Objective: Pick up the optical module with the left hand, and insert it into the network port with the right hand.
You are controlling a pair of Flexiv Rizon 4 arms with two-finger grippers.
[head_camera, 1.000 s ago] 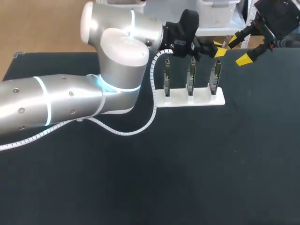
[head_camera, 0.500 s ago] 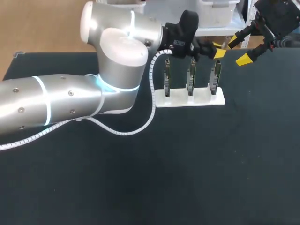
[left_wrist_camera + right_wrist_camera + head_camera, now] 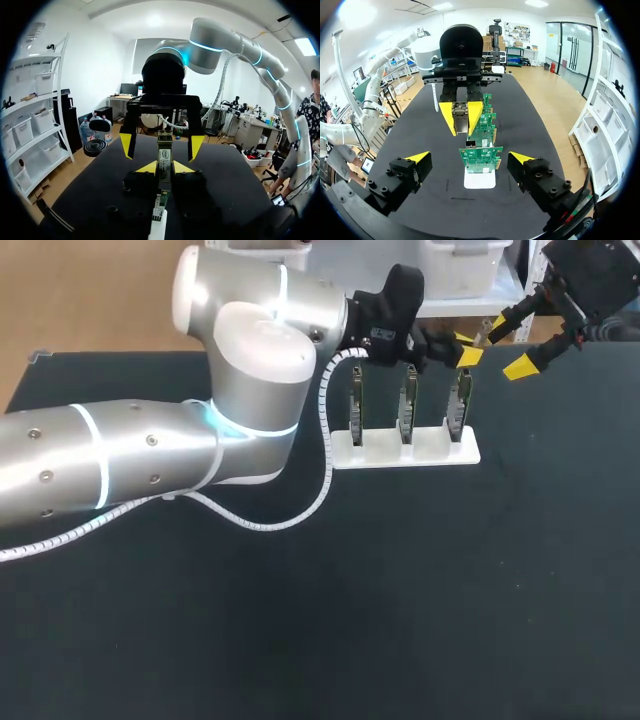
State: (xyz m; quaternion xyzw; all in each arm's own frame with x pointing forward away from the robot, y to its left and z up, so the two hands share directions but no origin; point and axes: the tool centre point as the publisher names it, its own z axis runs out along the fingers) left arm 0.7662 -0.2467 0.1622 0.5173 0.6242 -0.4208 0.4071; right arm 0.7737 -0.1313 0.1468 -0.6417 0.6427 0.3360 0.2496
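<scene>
Left claw (image 3: 166,167): narrow, clamped on the optical module (image 3: 165,147), above the right end of the white stand (image 3: 405,452).
Right claw (image 3: 508,346): wide, empty, just beyond the stand's right end, facing the module.
Risk, handover: the module likely drops onto the stand if left releases before right grips.
Risk, insertion: a tilted module could jam at the port or bend a board.
Count: one module, one stand, three upright circuit boards (image 3: 408,405), two claws.
</scene>
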